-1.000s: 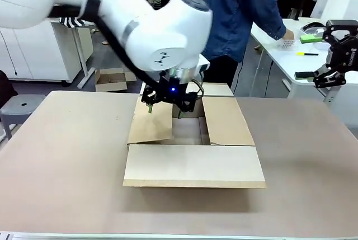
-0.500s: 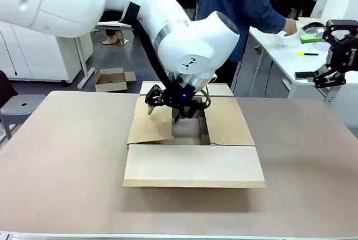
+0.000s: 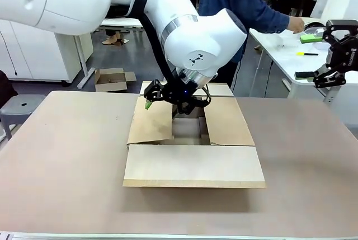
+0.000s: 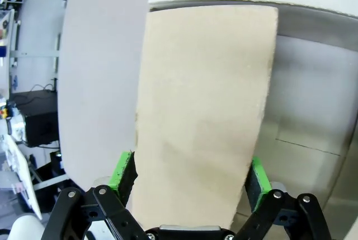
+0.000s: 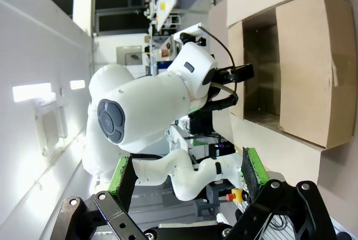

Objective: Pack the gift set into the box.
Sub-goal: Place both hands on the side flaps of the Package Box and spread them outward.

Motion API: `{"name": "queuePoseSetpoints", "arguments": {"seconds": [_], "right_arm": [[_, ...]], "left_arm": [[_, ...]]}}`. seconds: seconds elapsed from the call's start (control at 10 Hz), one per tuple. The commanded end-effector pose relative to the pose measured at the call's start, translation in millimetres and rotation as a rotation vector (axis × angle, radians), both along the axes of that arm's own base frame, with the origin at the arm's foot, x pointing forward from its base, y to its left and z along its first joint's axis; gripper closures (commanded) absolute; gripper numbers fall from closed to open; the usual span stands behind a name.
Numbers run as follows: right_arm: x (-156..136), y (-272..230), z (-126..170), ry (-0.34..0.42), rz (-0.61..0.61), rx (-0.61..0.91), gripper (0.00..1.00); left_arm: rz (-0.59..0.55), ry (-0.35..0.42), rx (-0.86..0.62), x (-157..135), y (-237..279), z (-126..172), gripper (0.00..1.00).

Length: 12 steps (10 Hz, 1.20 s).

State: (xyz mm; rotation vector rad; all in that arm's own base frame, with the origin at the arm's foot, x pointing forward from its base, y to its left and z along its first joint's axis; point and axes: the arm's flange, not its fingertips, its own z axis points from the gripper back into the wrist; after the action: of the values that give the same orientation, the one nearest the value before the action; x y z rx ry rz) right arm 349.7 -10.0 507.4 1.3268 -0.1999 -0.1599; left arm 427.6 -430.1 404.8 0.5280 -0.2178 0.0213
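The box (image 3: 193, 139) stands open in the middle of the table, its left and right flaps folded inward over part of the opening; the near flap (image 3: 193, 165) lies flat toward me. My left gripper (image 3: 166, 106) hovers open over the left flap (image 3: 150, 122). In the left wrist view that flap (image 4: 201, 111) lies just beyond the green pads (image 4: 125, 170) of my left gripper (image 4: 190, 175). My right gripper (image 3: 307, 57) hangs open at the far right, away from the table. In its own wrist view the right gripper (image 5: 187, 173) holds nothing and the box (image 5: 285, 66) is far off. The gift set is out of view.
A person (image 3: 235, 10) at the far side reaches a hand (image 3: 296, 24) over a white side table (image 3: 279, 55) with a yellow marker (image 3: 306, 53). A small tan cardboard box (image 3: 112, 78) lies on the floor at back left. A stool (image 3: 19, 106) stands left.
My left arm's wrist swung right and its gripper shifted slightly left over the left flap. The person's hand moved right along the side table. The right gripper stayed still.
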Motion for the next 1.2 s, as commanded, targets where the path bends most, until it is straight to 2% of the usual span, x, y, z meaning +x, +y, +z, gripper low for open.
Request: {"name": "queuePoseSetpoints", "arguments": {"seconds": [0.0,0.2,0.3,0.5,0.9,1.1], "right_arm": [[1.5,0.2,-0.7,-0.029,0.008,0.005,0.0],[1.5,0.2,-0.7,-0.029,0.008,0.005,0.0],[1.5,0.2,-0.7,-0.029,0.008,0.005,0.0],[1.5,0.2,-0.7,-0.029,0.008,0.005,0.0],[1.5,0.2,-0.7,-0.029,0.008,0.005,0.0],[1.5,0.2,-0.7,-0.029,0.008,0.005,0.0]], "left_arm": [[0.032,-0.052,0.04,-5.7,10.7,15.3,0.0],[0.061,-0.071,0.032,-4.7,20.1,21.7,0.0],[0.034,-0.049,-0.003,-7.1,24.3,27.8,0.0],[0.04,-0.075,-0.063,-10.1,37.8,46.1,0.0],[0.04,-0.036,-0.158,-5.8,61.1,50.4,0.0],[0.098,-0.039,-0.184,-6.2,79.2,49.4,0.0]]}}
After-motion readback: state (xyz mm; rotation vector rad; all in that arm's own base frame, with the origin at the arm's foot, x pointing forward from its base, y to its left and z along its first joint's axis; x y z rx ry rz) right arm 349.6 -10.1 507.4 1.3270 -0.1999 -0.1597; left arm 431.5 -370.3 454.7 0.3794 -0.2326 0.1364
